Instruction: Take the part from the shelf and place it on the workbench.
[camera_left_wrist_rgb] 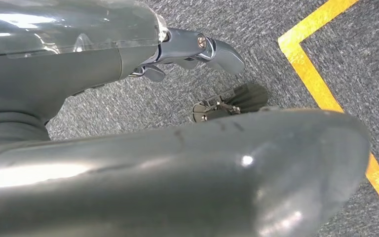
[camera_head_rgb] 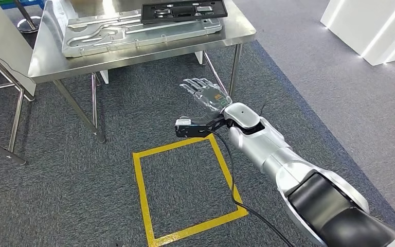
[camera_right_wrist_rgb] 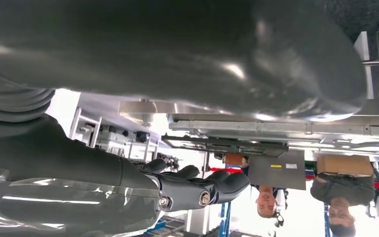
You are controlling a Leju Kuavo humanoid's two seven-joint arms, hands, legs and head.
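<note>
Part (camera_head_rgb: 183, 11) is laid on the steel bench (camera_head_rgb: 46, 62); right hand (camera_head_rgb: 205, 95) is held open, empty, above grey carpet (camera_head_rgb: 56, 195).

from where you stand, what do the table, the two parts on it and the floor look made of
Table: likely stainless steel, brushed and reflective. Large plate on it: bare silvery metal with channels cut in, perhaps aluminium. Black part lying on the plate: matte black, plastic or coated metal, cannot tell. Floor: speckled grey carpet, with yellow tape marking a square.
</note>
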